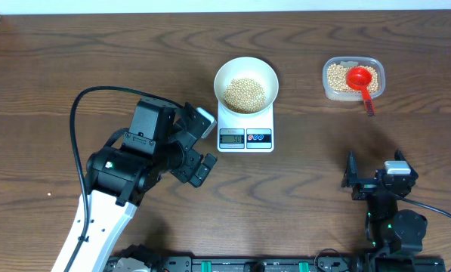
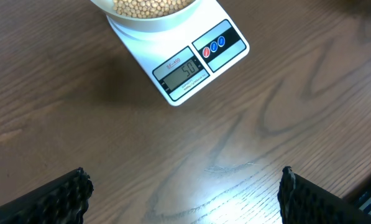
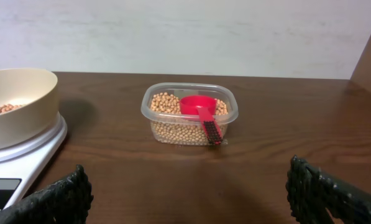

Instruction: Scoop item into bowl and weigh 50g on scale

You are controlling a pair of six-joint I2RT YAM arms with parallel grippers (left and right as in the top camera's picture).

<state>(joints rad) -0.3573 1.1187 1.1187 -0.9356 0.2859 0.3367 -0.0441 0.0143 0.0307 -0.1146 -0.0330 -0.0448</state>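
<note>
A dark wood-grain table is seen, backed by a pale wall at its far edge. The beans are heaped in the white bowl, which is set on the scale near the middle of the table. They are small, round and tan, and the bowl's upper sides are not covered by them. On the grey display a reading that looks like fifty is shown (the digits are small), with round red and blue buttons beside it. Well apart to the right, a clear plastic tub of more beans is found, and a red scoop is laid in it, its handle over the near rim. The left gripper is held just left of the scale's front, jaws spread wide with nothing between them. The right gripper is held near the front edge, likewise wide apart and empty, pointed at the tub. Bare wood is seen between scale and tub and along the far side.
</note>
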